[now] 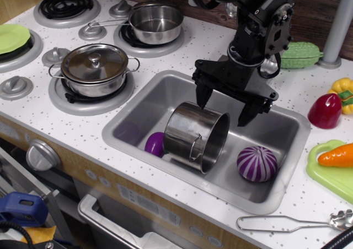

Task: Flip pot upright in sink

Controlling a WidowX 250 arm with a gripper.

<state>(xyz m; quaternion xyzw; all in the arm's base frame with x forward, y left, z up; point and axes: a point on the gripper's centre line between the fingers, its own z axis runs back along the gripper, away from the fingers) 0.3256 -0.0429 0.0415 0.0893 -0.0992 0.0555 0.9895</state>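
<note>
A wire-handled utensil (295, 222) lies at the front edge of the white speckled surface (77, 130). Just behind it sits the sink (287, 174), and inside the basin the pot (197, 136) rests tilted on its side, its open mouth facing right and its wire loop handle hanging toward the front. A solid purple ball (155, 144) touches the pot's left side; a purple-and-white striped ball (257, 163) lies apart to the right. Above the pot, the black pincer (225, 106) hovers with its fingers spread apart, holding nothing. Farther left, a lidded squat pot (95, 68) sits on a burner, and behind it stands a long-handled saucepan (154, 23). On the right lie a carrot (336, 155) and a red pepper (325, 110).
</note>
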